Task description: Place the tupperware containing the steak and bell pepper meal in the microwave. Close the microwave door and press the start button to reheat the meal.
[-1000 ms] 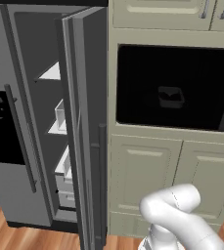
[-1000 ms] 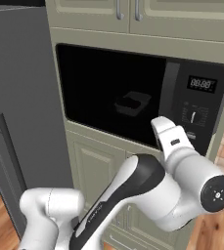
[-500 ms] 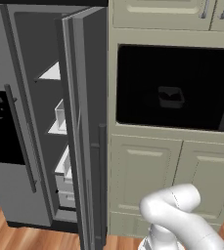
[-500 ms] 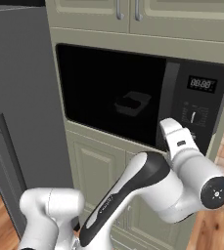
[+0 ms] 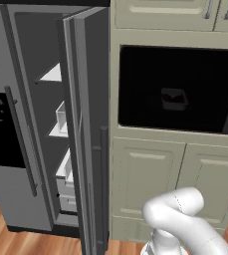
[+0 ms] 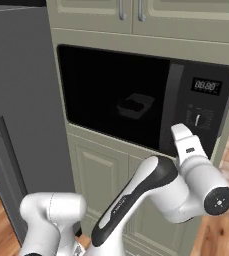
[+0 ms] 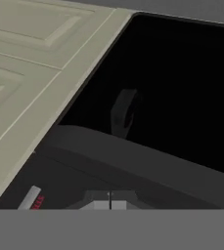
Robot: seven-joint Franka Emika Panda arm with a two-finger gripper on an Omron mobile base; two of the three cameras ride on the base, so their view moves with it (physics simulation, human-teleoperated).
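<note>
From the left base view, the tub (image 5: 174, 99) shows dimly behind the shut door (image 5: 180, 89) of the microwave (image 5: 135, 124), beside the open fridge (image 5: 46, 129). From the right, the arm (image 6: 186, 150) reaches up to the control panel (image 6: 202, 107). In the hand view, the pincer (image 7: 109, 201) is pressed together, right at the microwave's front

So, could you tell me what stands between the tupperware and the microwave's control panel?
In the right base view, the dark vertical edge strip of the microwave door stands between the tupperware and the control panel.
</note>
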